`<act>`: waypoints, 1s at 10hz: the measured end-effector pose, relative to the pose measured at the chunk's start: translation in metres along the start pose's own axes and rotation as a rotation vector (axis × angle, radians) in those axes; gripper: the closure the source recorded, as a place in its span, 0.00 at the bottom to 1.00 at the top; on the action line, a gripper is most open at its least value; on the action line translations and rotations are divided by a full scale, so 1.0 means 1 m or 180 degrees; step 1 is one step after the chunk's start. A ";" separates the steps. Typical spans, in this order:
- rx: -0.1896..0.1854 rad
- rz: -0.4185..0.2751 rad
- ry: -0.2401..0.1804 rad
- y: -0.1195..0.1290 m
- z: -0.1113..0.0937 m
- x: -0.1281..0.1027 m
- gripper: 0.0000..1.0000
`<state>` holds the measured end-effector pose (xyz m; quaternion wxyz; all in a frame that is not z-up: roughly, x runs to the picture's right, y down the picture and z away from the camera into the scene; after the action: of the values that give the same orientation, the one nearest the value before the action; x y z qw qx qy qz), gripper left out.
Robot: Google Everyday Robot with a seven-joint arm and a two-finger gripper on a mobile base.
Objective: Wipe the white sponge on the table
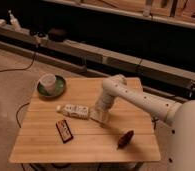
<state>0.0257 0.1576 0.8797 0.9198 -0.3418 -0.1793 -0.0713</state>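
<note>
as my gripper (101,117) sat low over the table (46,145), it hid most of the sponge (95,118); i couldn't tell its grip.

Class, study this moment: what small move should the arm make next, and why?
Probably close the gripper, down on the white sponge, to grip it. The white labelled bottle lies right beside the sponge, so wiping toward it would likely knock it.
</note>
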 end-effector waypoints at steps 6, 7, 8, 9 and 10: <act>0.0008 0.0208 0.0311 -0.007 0.009 0.015 0.78; 0.0023 0.0241 0.0369 -0.008 0.006 0.022 0.78; 0.0032 0.0274 0.0404 -0.009 0.004 0.027 0.78; 0.0053 0.0339 0.0441 -0.008 -0.002 0.039 0.78; 0.0063 0.0406 0.0475 -0.004 -0.007 0.052 0.78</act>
<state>0.0747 0.1492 0.8965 0.9366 -0.3371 -0.0889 -0.0361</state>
